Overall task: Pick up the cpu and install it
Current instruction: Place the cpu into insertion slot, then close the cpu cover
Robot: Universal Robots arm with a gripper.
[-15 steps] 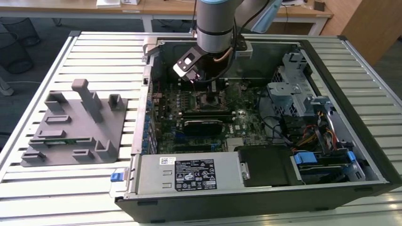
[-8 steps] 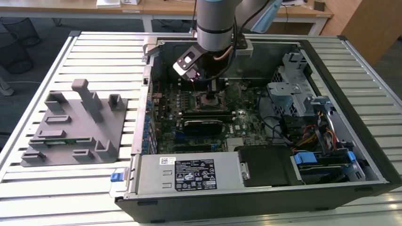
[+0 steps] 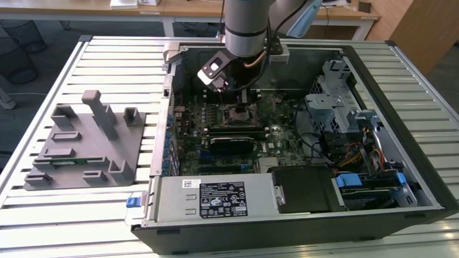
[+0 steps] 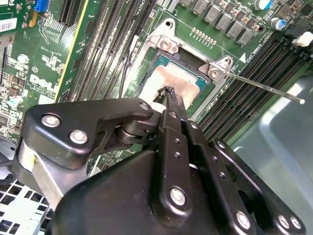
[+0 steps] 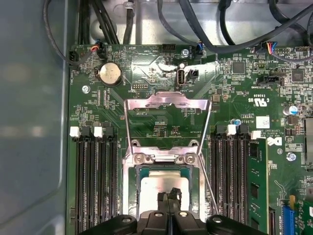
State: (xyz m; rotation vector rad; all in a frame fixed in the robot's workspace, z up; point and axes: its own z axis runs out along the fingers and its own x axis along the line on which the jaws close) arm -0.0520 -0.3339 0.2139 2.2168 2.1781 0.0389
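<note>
We see a white slatted table (image 3: 100,59) carrying an open computer case (image 3: 287,228) that lies on its side. On the exterior view's left, a grey moulded fixture (image 3: 79,145) lies on the slats beside the case. The arm (image 3: 246,27) reaches down into the case from above, over the far half of the green motherboard (image 5: 146,73).

Its gripper (image 5: 169,196) has its two black fingers pressed together with no gap between them, so we read it as clenched with nothing held between the fingers. In the second wrist view the joined tip of the gripper (image 4: 168,92) appears to meet the pale top of the cpu (image 4: 186,84), though we cannot tell whether it presses down.

Banks of black memory slots (image 5: 93,181) flank the socket (image 5: 131,196) on both sides. The socket's metal load plate (image 5: 166,103) stands swung open, away from the chip.

The cpu (image 5: 156,183) lies flat inside the socket, metal face up and green rim showing within the frame. It is square, so we find no long axis to name. Its edges run square with the socket frame and parallel to the memory slots.

The thin wire lever (image 4: 264,88) juts out from the socket's corner, over the neighbouring slots. A round coin cell (image 5: 110,74) sits on the board beyond the open plate.
</note>
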